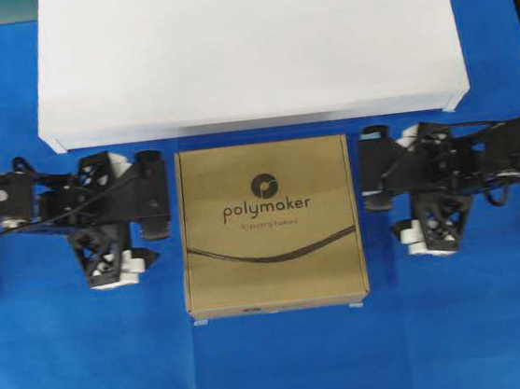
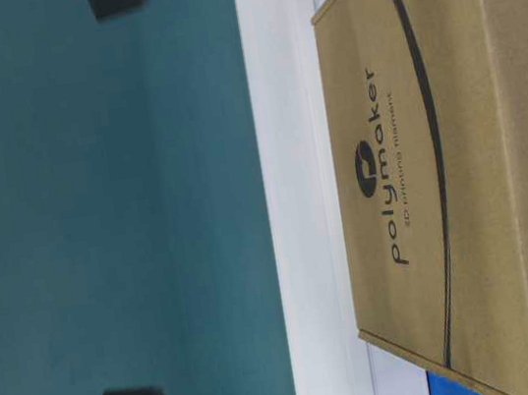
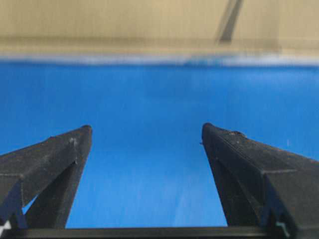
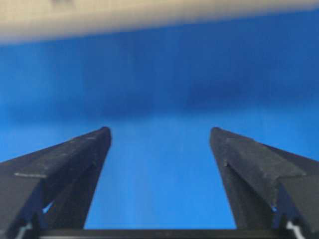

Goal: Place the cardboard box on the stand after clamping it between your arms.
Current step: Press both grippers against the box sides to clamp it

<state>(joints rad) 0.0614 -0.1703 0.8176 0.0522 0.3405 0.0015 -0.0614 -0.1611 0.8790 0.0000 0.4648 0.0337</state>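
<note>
The brown cardboard box (image 1: 269, 224) with the "polymaker" logo lies flat on the blue cloth in the middle, just in front of the wide white stand (image 1: 243, 46). My left gripper (image 1: 154, 195) is open and empty, close beside the box's left edge, a small gap apart. My right gripper (image 1: 376, 169) is open and empty, close beside its right edge. In the left wrist view the gripper (image 3: 147, 130) faces the box's side (image 3: 149, 25) across bare cloth. The right wrist view shows that gripper (image 4: 159, 130) and the box (image 4: 124, 17) likewise. The table-level view shows the box (image 2: 459, 168) and the stand (image 2: 297, 153).
The blue cloth (image 1: 279, 361) covers the table around the box. The stand's front edge (image 1: 252, 120) runs a little behind the box's back edge. Both arms reach in from the outer sides of the overhead view.
</note>
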